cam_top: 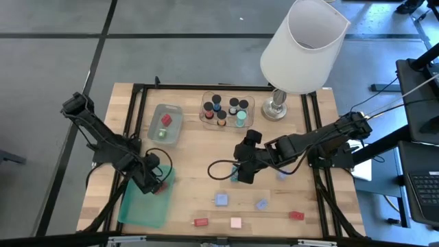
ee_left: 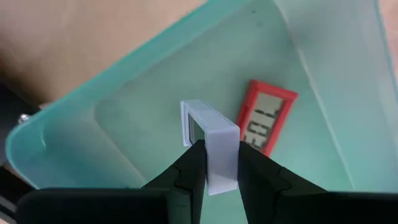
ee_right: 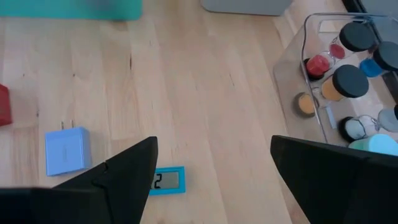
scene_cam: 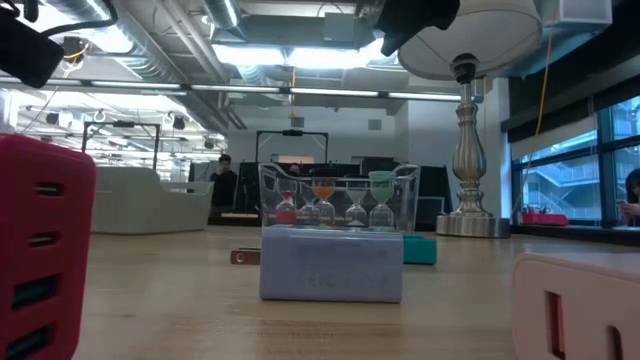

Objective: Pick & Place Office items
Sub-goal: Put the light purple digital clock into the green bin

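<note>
Office items lie scattered: five small blocks along the near table edge, two red, two pale blue, one pink. The left gripper is clamped on one pale block above the green lid, beside one red display piece. The right gripper, fingers apart, hovers over one blue display piece. Perhaps six capped cylinders fill the far clear tray.

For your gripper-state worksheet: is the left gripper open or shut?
Shut. In the left wrist view, the left gripper has both fingers pressed on a pale blue timer, held over the green tray.
</note>
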